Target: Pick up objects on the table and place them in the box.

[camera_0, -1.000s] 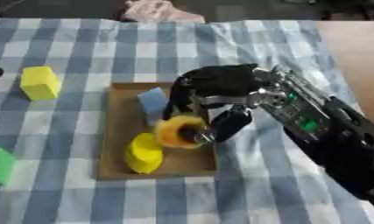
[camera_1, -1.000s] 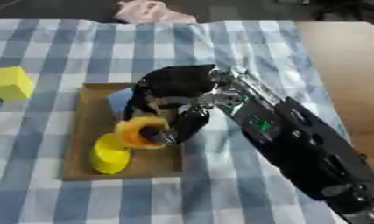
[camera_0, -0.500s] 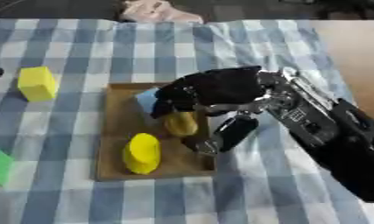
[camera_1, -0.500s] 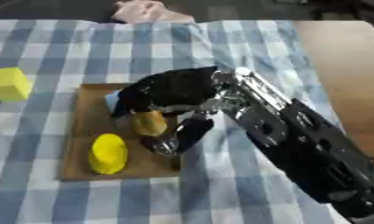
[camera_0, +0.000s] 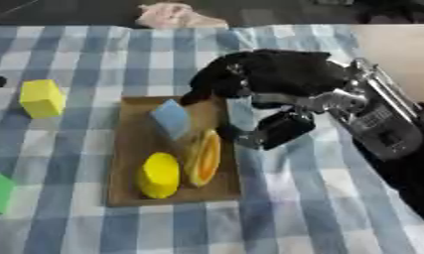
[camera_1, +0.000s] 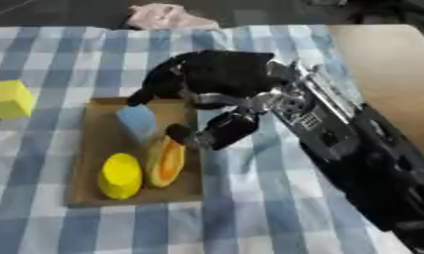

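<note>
- The right robot hand (camera_0: 276, 82) hovers over the box's (camera_0: 128, 149) far-right edge, fingers relaxed and holding nothing; the release step looks done.
- Just below its fingertips an orange slice-like piece (camera_0: 204, 158) lies in the box, beside a yellow cylinder (camera_0: 159, 174) and a blue block (camera_0: 172, 119).
- Next judged move: reach well leftward for the yellow cube (camera_0: 41, 97) on the counter (camera_0: 302, 208).

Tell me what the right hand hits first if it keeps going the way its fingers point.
Probably the blue block in the box: the right hand reaches leftward and down over the box's far edge, fingertips just above the block. Depth is unclear, so it might pass over it.
</note>
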